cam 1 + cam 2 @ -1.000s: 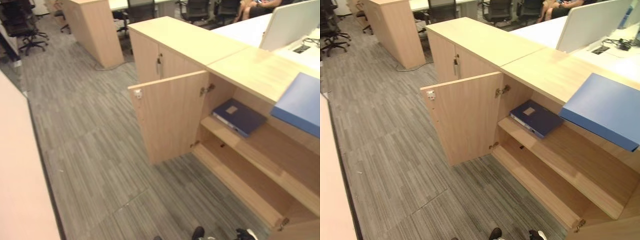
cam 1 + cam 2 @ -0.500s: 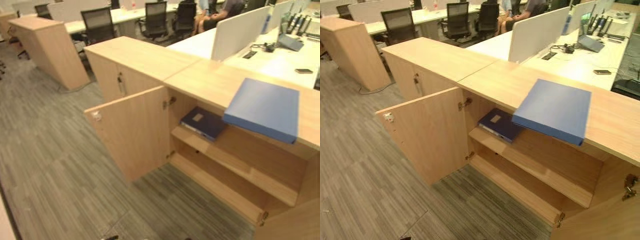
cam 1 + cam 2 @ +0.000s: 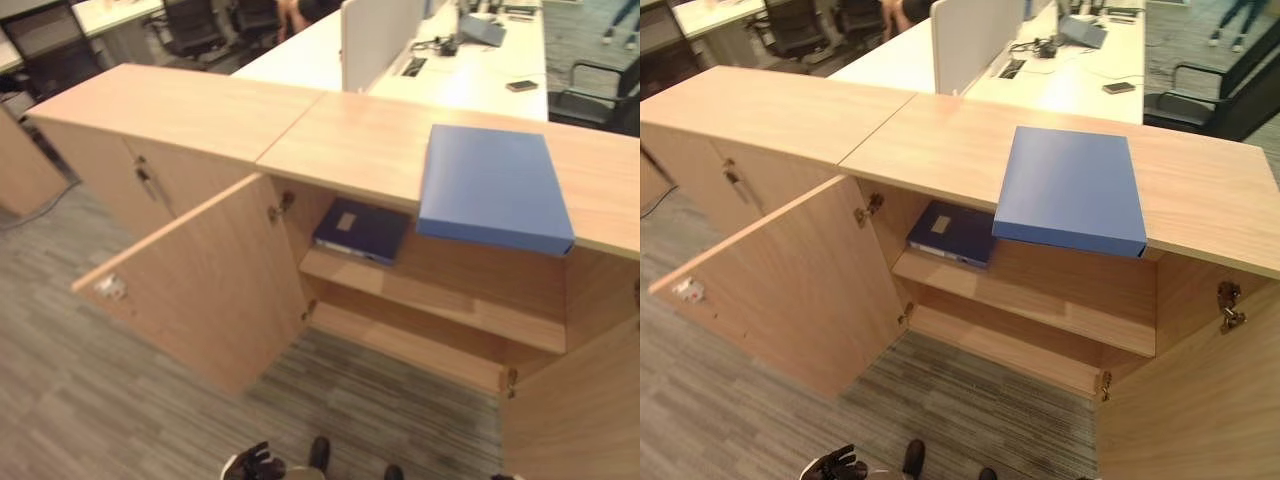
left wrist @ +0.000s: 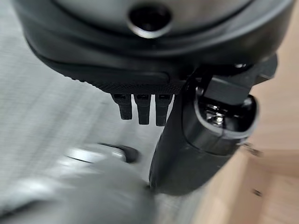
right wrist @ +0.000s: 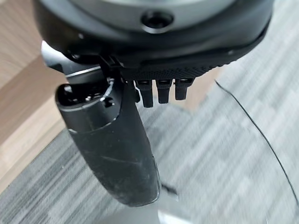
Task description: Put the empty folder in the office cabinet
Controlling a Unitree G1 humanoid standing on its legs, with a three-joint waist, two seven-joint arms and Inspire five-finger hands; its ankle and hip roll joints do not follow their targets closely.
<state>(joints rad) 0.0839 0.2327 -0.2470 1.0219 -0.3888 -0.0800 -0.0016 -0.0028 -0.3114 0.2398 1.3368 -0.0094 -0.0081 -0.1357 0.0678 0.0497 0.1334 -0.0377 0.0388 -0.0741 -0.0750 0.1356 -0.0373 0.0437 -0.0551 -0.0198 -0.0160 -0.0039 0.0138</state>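
Since the earlier frame the camera has swung round to face the cabinet squarely, and the left hand has come into the lower edge of the head views; the things themselves lie as they did. Blue folder: flat on the cabinet's top, at its front edge, its near side jutting just past that edge above the open compartment. Dark folder: flat at the left end of the upper shelf, inside the cabinet. Left door: swung wide open toward the floor; right door: open, at the right edge of the view. Left hand: low over the floor in front of the left door, well apart from both folders, fingers straight, thumb out, holding nothing. Right hand: over the floor in its own wrist view, fingers straight, holding nothing. Desk: behind the cabinet, with a white divider and a phone on it
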